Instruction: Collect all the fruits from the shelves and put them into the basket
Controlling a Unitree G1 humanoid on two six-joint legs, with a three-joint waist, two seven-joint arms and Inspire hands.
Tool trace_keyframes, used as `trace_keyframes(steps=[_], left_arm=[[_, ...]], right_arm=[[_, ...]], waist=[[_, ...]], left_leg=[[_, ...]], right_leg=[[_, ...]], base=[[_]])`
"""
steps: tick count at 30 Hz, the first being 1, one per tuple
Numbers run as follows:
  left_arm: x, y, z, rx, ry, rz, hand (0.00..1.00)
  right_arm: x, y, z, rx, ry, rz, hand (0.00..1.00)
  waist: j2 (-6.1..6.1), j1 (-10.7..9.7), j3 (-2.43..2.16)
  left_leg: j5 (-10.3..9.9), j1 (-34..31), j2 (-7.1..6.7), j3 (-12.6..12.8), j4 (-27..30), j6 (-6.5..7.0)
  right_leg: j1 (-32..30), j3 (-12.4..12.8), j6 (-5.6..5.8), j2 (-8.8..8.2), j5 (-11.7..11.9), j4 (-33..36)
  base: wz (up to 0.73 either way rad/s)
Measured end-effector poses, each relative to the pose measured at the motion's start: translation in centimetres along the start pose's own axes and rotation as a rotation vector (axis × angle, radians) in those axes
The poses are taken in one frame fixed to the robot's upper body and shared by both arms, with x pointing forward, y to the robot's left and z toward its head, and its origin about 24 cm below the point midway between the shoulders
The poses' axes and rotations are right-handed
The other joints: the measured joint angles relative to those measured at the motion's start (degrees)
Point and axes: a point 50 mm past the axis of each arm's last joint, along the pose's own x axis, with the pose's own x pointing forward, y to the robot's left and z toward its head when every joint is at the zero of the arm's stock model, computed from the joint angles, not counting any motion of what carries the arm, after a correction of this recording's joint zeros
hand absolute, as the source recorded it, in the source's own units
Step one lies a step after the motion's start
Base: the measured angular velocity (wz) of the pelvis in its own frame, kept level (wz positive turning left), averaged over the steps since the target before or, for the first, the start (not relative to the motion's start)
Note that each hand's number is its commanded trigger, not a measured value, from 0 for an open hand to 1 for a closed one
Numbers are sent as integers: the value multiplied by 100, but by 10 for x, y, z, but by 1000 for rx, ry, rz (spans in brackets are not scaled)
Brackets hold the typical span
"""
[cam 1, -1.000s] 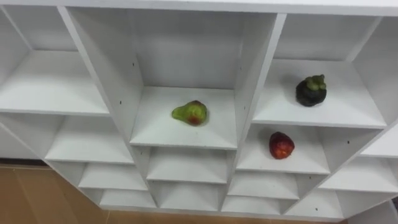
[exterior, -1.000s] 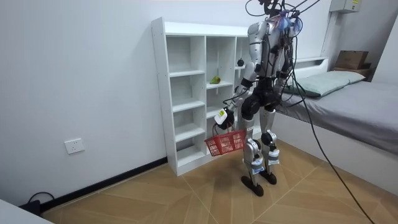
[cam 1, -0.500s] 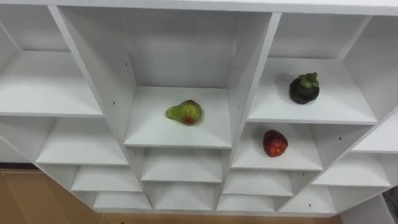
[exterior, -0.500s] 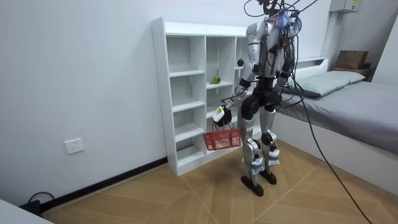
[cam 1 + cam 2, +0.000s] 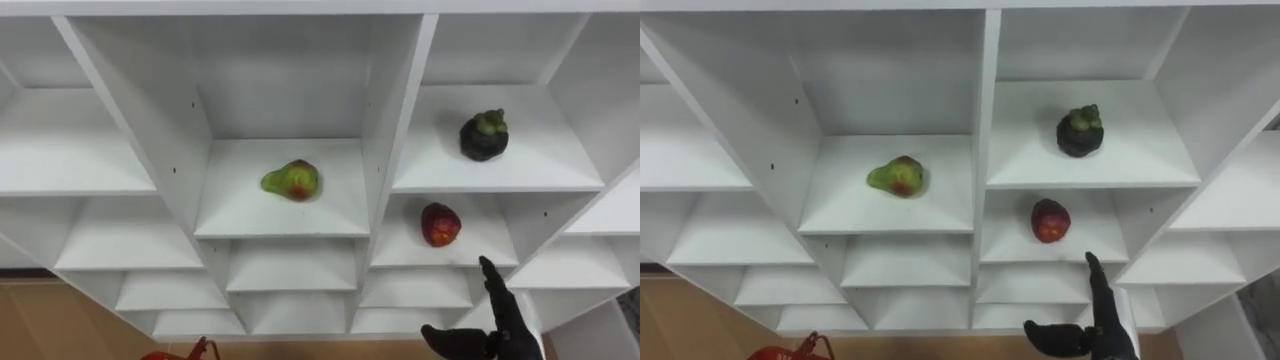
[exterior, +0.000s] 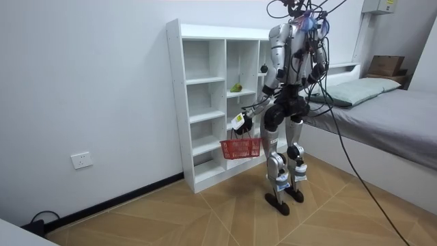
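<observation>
Lying sideways: green-red pear [image 5: 291, 180].

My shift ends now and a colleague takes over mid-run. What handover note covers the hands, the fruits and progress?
Right hand: open, fingers straight, raised below the round red fruit, touching nothing.
Left hand: shut on the red mesh basket handle, low before the white shelf unit.
Fruits: green-and-red pear in the middle compartment; dark mangosteen with green cap in the compartment to its right; red fruit one shelf below that.
Done: robot stands at the shelves; no fruit grasped. Basket contents cannot be told.
Left: move all three into the basket.
</observation>
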Motion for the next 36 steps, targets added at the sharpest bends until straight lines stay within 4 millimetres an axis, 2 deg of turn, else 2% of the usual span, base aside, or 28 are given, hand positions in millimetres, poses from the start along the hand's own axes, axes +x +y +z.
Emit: trace_keyframes(steps=[5,11,16,20,28,34,36], left_arm=[[-1,0,-2,16,0,-6,100],[-2,-4,-2,57,-15,-48,100],[-4,-7,-6,52,4,-63,100],[-4,-6,-10,59,19,-63,100],[-1,-6,-12,75,43,-101,100],[4,-5,-8,87,48,-107,100],[5,-4,-7,91,51,-111,100]], right_arm=[[-4,-4,21,19,-100,-31,0],[-4,-10,54,57,-241,-93,0],[-7,-12,68,73,-305,-166,0],[-14,-15,70,79,-318,-196,0],[-13,-17,74,53,-337,-221,0],[-8,-24,79,29,-345,-261,0],[-6,-28,81,10,-350,-269,0]], waist=[[3,-113,-3],[45,-104,-19],[40,-114,-24],[51,-89,-28],[47,-66,-21],[-26,-57,43],[-29,-57,45]], left_leg=[[0,8,3,20,-12,0],[0,-7,32,136,-35,0],[0,-10,36,157,-41,0],[0,-10,38,178,-63,0],[1,-48,43,261,-64,1],[2,-39,53,275,-64,0],[2,-39,53,276,-64,0]], right_leg=[[-16,97,6,17,8,1],[-76,113,-9,64,54,16],[-87,159,-10,73,57,16],[-107,195,-10,79,57,14],[-183,293,-9,85,57,28],[-185,334,-10,84,58,28],[-186,337,-10,85,58,29]], base=[[-5],[-7],[-1],[-3],[-6],[-3],[0]])
